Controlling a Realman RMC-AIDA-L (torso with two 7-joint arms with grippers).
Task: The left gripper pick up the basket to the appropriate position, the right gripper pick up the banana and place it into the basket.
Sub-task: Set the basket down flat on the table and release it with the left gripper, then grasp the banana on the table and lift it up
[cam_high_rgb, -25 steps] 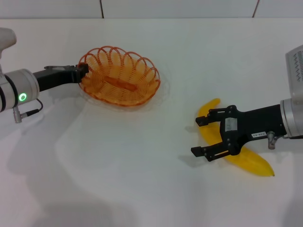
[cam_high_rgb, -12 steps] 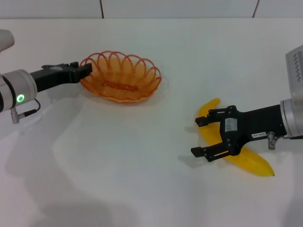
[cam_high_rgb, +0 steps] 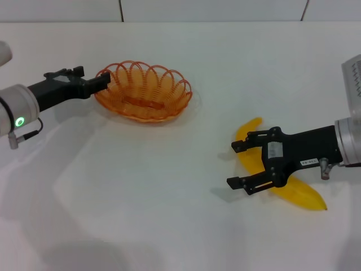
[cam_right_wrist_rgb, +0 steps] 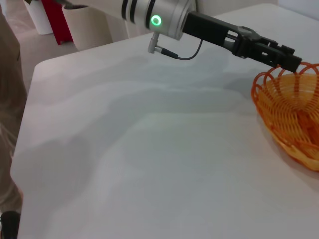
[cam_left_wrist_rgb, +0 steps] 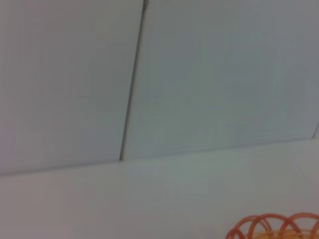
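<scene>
Banana (cam_high_rgb: 282, 179) under spread right gripper (cam_high_rgb: 242, 164)

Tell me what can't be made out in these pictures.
- Middle of the banana: head view, covered by the right gripper.
- Most of the basket: left wrist view, cut off by the picture edge; also partly cut off in the right wrist view.

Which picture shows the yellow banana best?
The head view. There the banana lies on the white table, with the open right gripper over its middle. The left wrist and right wrist views do not show the banana at all.
</scene>
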